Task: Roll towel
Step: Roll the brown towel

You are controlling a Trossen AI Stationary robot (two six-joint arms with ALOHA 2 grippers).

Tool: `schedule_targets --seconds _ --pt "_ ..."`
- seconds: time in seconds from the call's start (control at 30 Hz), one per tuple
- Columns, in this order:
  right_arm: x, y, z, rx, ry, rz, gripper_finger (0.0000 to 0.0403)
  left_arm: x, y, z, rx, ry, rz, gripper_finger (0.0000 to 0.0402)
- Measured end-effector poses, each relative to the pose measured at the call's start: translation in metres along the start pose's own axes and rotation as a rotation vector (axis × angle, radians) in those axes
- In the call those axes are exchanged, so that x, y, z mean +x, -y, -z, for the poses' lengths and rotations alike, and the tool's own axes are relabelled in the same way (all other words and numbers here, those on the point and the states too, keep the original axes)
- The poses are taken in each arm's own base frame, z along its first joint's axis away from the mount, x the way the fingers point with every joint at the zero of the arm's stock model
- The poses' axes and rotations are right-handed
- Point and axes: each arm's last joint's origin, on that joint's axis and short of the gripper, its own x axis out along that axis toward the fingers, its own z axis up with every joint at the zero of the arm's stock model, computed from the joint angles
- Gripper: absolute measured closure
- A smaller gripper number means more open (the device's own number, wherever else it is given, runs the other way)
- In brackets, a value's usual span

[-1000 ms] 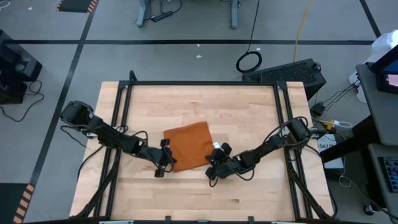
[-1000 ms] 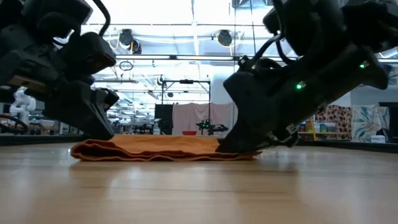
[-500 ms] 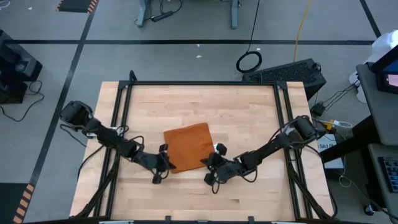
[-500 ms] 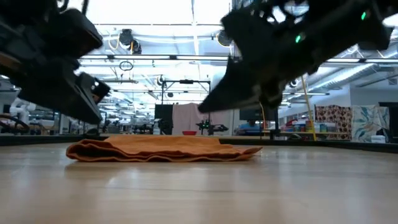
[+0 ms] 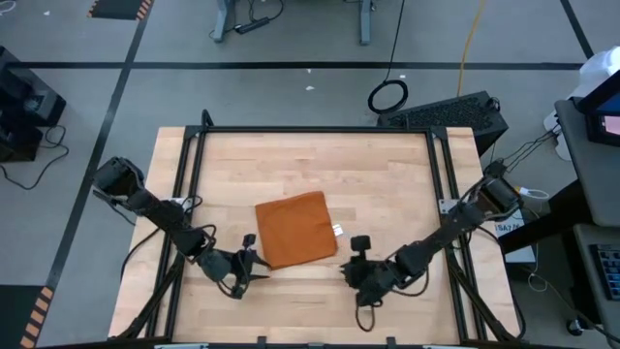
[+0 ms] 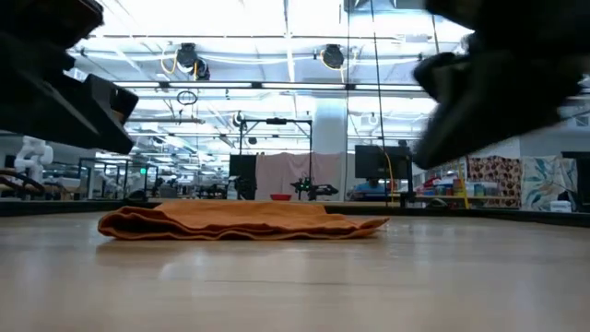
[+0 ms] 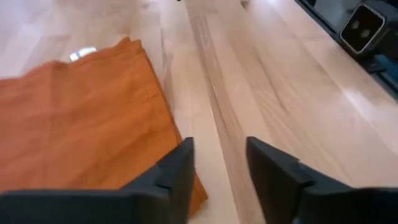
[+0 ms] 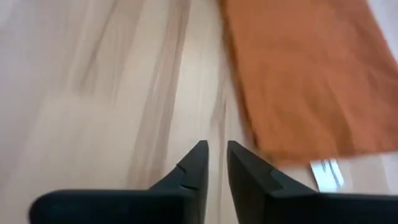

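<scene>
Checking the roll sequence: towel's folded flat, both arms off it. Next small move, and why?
Probably bring both end effectors, left and right, back to the towel's near edge to start a roll. It lies flat, unrolled, and neither holds it.

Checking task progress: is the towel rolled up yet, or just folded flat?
Folded flat, not rolled: the towel lies as a low layered rectangle on the table, with neither hand touching it.

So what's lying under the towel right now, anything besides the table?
Only the wooden table shows around the folded towel, which lies flat on it. A white tag sticks out at its edge. Anything between the folds or beneath the cloth is covered.
</scene>
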Motion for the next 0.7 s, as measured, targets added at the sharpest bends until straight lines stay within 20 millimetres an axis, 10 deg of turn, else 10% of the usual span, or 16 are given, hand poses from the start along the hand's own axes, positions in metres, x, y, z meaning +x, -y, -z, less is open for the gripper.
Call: schedule_targets --seconds 0.33,0.7 --pt "-0.010 -0.002 0.027 -0.262 -0.103 0.168 0.0268 -0.004 0.010 0.006 0.099 -0.013 -0.011 0.0185" --pt "0.023 0.015 0.029 -0.366 0.028 0.202 0.0221 -0.006 0.011 0.011 0.238 -0.038 -0.058 0.0185"
